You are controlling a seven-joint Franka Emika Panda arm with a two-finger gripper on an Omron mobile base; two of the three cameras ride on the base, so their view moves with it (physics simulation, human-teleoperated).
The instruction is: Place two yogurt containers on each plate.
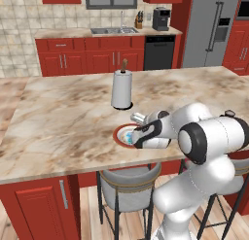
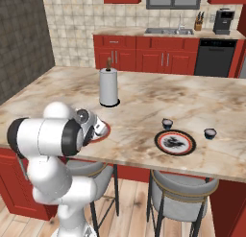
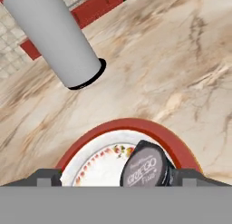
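Observation:
My gripper (image 3: 118,178) hangs low over the white plate with the orange-red rim (image 3: 131,126), near the counter's front edge. Its fingertips (image 3: 46,177) stand wide apart, so it is open. A dark yogurt container (image 3: 145,167) with a lettered lid sits on this plate between the fingers, close to the right one. A light blue design is printed on the same plate (image 1: 116,135), just left of the gripper (image 1: 136,138). Further right lies the dark patterned plate (image 2: 175,142), with two dark yogurt containers (image 2: 167,123) (image 2: 210,133) on the counter beside it.
A tall white paper-towel roll (image 1: 121,88) stands upright on the marble island just behind the red-rimmed plate. Grey stools (image 1: 129,183) sit under the front edge of the counter. Red cabinets and a sink line the far wall.

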